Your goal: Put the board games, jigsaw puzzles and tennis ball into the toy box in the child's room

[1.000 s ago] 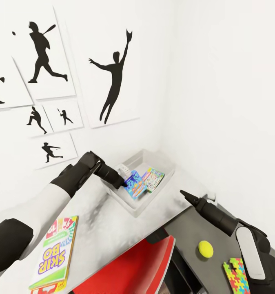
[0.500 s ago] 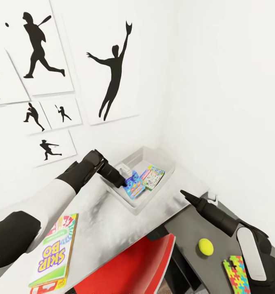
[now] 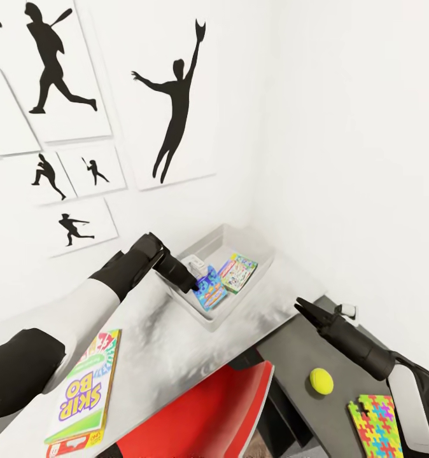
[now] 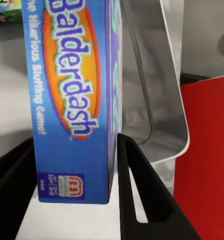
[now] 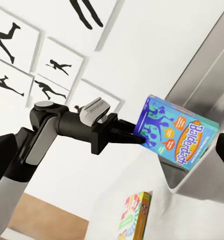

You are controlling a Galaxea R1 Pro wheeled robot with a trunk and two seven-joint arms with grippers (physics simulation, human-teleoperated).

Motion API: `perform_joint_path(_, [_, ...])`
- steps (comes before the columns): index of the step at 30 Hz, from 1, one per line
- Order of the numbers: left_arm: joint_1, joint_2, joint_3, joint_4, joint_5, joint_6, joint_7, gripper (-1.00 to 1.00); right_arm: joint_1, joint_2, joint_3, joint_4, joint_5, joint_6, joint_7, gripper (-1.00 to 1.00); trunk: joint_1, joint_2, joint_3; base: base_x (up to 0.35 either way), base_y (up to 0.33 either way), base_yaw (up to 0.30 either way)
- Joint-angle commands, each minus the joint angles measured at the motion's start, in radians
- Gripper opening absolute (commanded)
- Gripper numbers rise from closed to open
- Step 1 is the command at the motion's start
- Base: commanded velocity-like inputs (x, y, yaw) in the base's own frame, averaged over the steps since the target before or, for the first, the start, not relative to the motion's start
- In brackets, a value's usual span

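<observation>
White walls hung with baseball silhouettes meet over the table. Three board games show: the Balderdash box, pinched between the left hand's fingers over the toy box, a green-bordered one lying inside, and SKIP BO on the table. One tennis ball and one jigsaw puzzle, partly hidden by the arm, lie on the dark side unit. The right hand is parted.

the shallow pale grey rectangular toy box sits on the long pale desk at its far corner. in it, at 3 o'clock, the green-bordered game box; at 9 o'clock of that, the blue balderdash box. the skip bo box lies at 7 o'clock of the tray. on the lower side unit at 4 o'clock: the small ball, the jigsaw rectangle at its 4 o'clock.
</observation>
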Motion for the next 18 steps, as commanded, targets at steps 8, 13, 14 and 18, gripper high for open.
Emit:
perform_joint_path(8, [-0.001,0.001,-0.002,-0.002,-0.008,0.005,-0.008,-1.00,-0.001,0.000,-0.002,0.000,0.000,0.002,0.007,1.00,0.000,-0.002,-0.009,0.000,0.000,0.000])
perform_joint_path(13, [-0.001,0.003,-0.003,-0.002,-0.008,0.006,-0.008,-1.00,-0.001,0.001,-0.002,0.001,0.005,-0.001,0.006,1.00,0.000,-0.002,-0.010,0.000,0.000,0.000])
perform_joint_path(14, [-0.001,0.003,-0.003,-0.002,-0.008,0.006,-0.008,-1.00,-0.001,0.002,-0.002,0.001,0.005,-0.002,0.006,1.00,0.000,-0.002,-0.010,0.000,0.000,0.000])
perform_joint_path(18, [-0.001,0.004,-0.003,-0.002,-0.008,0.006,-0.008,-1.00,-0.001,0.002,-0.002,0.002,0.002,-0.003,0.009,1.00,0.000,-0.002,-0.010,0.000,0.000,0.000])
